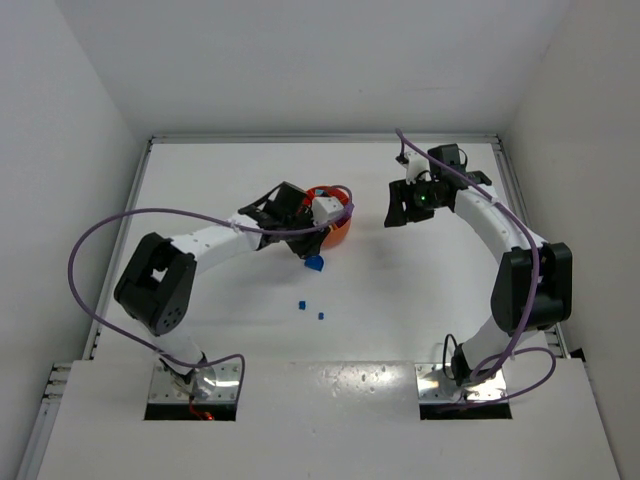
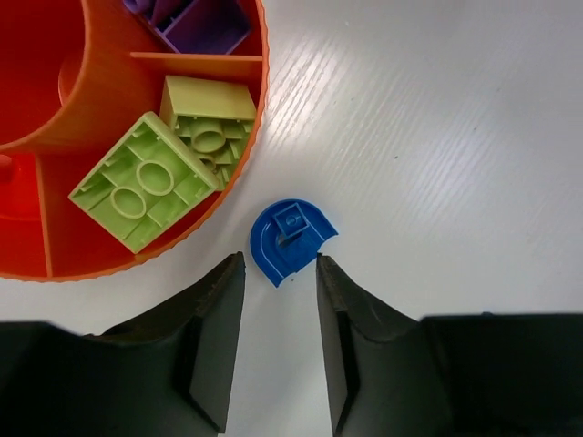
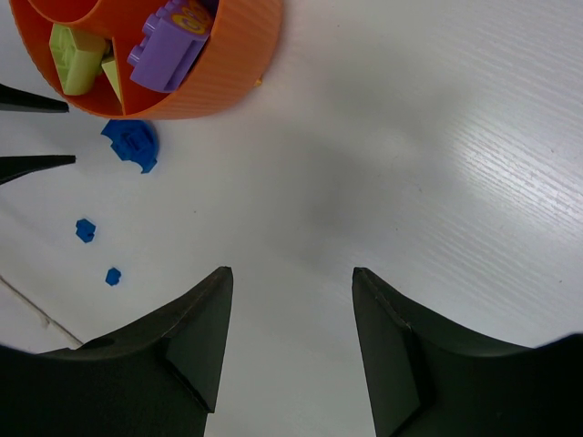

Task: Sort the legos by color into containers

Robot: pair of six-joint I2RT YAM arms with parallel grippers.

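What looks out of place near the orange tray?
Loose legos lie on the table outside the tray: a rounded blue piece beside its rim, at the left tool, and two tiny blue bits farther off.

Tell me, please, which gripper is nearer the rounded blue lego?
Left. The left gripper hovers open right at the rounded blue lego; the right gripper hangs well off, past the orange tray.

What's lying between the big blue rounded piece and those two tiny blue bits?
Nothing: between the blue rounded piece and the tiny blue bits the right wrist view shows bare table.
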